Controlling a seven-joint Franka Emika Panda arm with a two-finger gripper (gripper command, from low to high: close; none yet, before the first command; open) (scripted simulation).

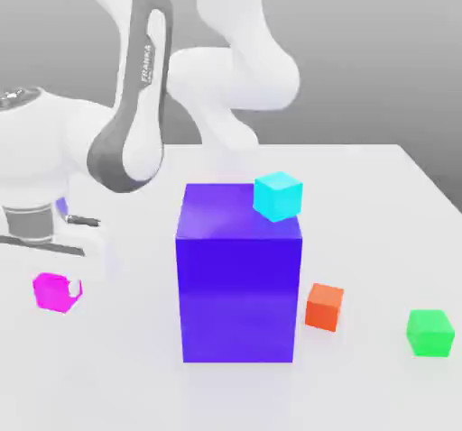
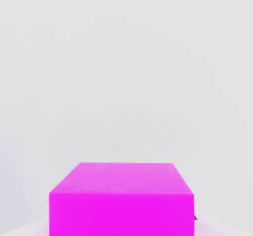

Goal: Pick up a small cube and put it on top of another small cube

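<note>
So the arm (image 1: pixel 135 114) is bent over toward the exterior view's left side of the white counter (image 1: pixel 379 195), and the jaws are squeezed nearly all the way shut on the small pink cube (image 1: pixel 56 291). That cube sits close to the counter's edge on the exterior view's left, right under the hand, and you can see pale finger bits hugging its side. From the hand camera the pink cube (image 2: pixel 121 198) is big and close, glossy top face showing, with plain white counter (image 2: pixel 123 57) stretching out past it.

Rest of the layout: a big blue-purple block (image 1: pixel 237 276) stands upright around the middle of the counter, and a cyan cube (image 1: pixel 277 195) is at its top back corner, though I can't tell if it's resting on the block or behind it. An orange cube (image 1: pixel 324 306) is on the counter just beside the block's base on the exterior view's right, and a green cube (image 1: pixel 429 332) sits further out that way, near the counter's edge.
</note>
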